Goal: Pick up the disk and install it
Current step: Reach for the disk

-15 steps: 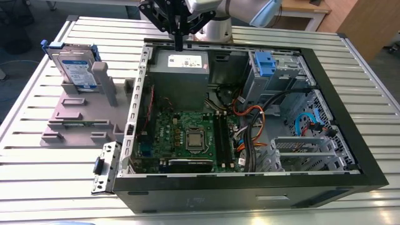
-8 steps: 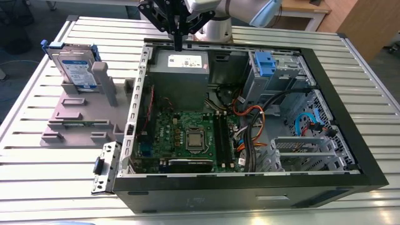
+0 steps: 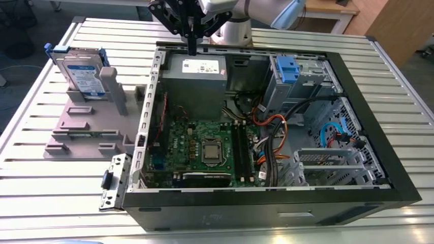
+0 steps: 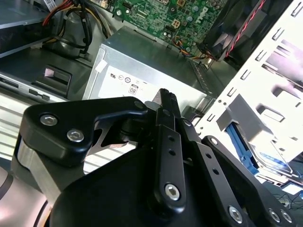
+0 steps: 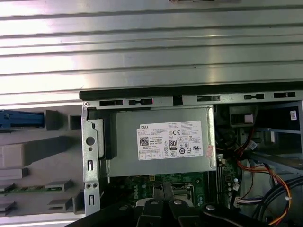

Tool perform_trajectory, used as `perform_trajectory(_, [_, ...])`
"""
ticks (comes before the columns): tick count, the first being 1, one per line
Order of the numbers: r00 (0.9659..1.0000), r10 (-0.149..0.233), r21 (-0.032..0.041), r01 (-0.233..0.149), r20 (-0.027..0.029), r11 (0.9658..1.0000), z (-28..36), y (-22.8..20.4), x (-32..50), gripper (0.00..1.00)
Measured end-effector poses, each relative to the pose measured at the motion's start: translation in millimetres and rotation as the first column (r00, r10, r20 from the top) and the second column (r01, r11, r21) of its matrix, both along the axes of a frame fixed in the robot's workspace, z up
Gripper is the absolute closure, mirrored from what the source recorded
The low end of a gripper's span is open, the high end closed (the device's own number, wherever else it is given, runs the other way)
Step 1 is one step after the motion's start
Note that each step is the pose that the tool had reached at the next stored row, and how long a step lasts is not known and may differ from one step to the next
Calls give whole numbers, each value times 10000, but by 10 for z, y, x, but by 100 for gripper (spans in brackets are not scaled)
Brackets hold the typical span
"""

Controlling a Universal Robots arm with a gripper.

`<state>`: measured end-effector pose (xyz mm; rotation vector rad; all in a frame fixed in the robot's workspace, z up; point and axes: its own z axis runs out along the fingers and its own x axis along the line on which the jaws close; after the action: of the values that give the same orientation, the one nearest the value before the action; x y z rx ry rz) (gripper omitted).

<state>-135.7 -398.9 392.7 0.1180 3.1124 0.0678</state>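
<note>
End effector [image 3: 192, 50], fingers pressed together, above the computer case [image 3: 271, 211] rim; disk [image 3: 83, 73] upright beside the case.

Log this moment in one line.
gripper: shut, empty, over grey box in computer case | disk: upright in holder outside case, not yet picked up

Bright even light, glare on table [image 5: 151, 42]
</note>
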Motion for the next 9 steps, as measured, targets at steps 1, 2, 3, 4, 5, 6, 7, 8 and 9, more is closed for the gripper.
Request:
perform_trajectory(1, [10000,1,-1,-1,0,10000,0,0,-1,89])
perform_trajectory(2, [10000,1,0,-1,0,10000,0,0,-2,89])
perform_trajectory(3, [10000,0,-1,0,-1,10000,0,0,-4,89])
perform_trajectory(4, [10000,0,-1,0,-1,10000,1,0,-5,89])
perform_trajectory(5, [10000,0,-1,0,-1,10000,0,0,-8,89])
perform_trajectory(6, [10000,0,-2,0,-1,10000,1,0,-10,89])
perform_trajectory(7, [10000,-1,-1,1,-1,10000,0,0,-15,89])
perform_trajectory(8, [10000,0,-1,0,-1,10000,0,-1,-21,89])
perform_trajectory(9, [10000,0,-1,0,-1,10000,0,0,-28,89])
